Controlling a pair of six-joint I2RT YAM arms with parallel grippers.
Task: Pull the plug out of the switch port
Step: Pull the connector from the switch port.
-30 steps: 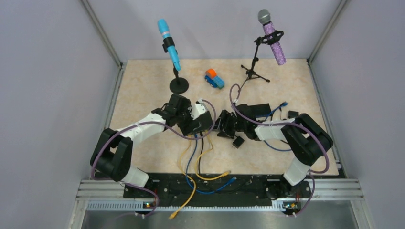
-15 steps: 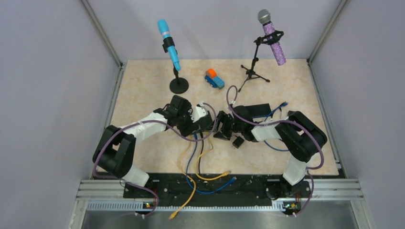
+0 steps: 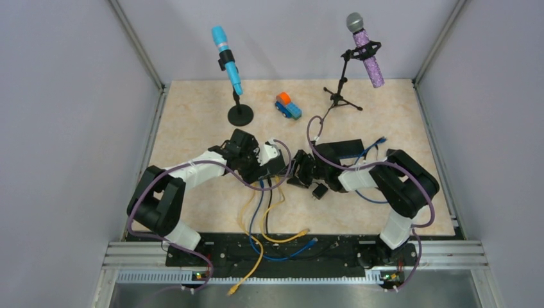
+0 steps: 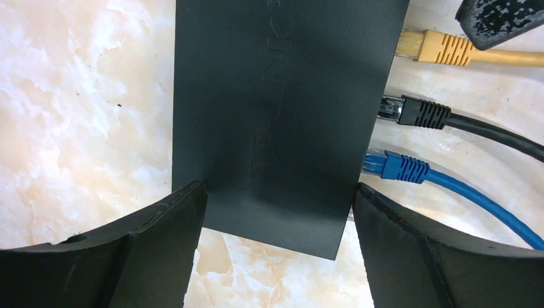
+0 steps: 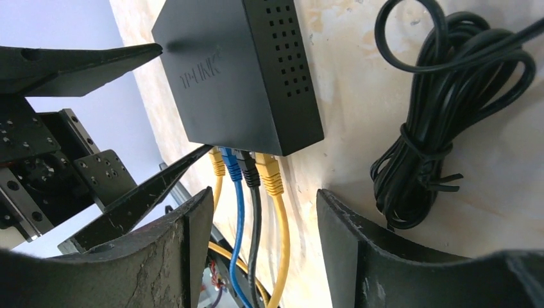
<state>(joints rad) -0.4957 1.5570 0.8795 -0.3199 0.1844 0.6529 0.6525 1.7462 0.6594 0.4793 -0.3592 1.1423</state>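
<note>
Across the middle of the left wrist view the black switch (image 4: 282, 115) is laid flat on the bench (image 4: 83, 96). The left tool (image 4: 279, 186) is still wide open across its width, with one finger at each lower corner. This placement is judged to be meant as a brace, so that the box is not dragged along when a cable is tugged.

Down the right edge of the switch three plugs are seen seated in their ports: a yellow plug (image 4: 436, 48) uppermost, a black plug (image 4: 417, 114) below it, and a blue plug (image 4: 398, 167) lowest.

At the bottom of the right wrist view the right tool (image 5: 263, 192) is spread wide and nothing is held. The row of plugs is found just above its gap, and the cables run down between its fingers. No plug is touched, and which one is meant cannot be told. A coiled black cord (image 5: 436, 128) is left well apart at the right.
</note>
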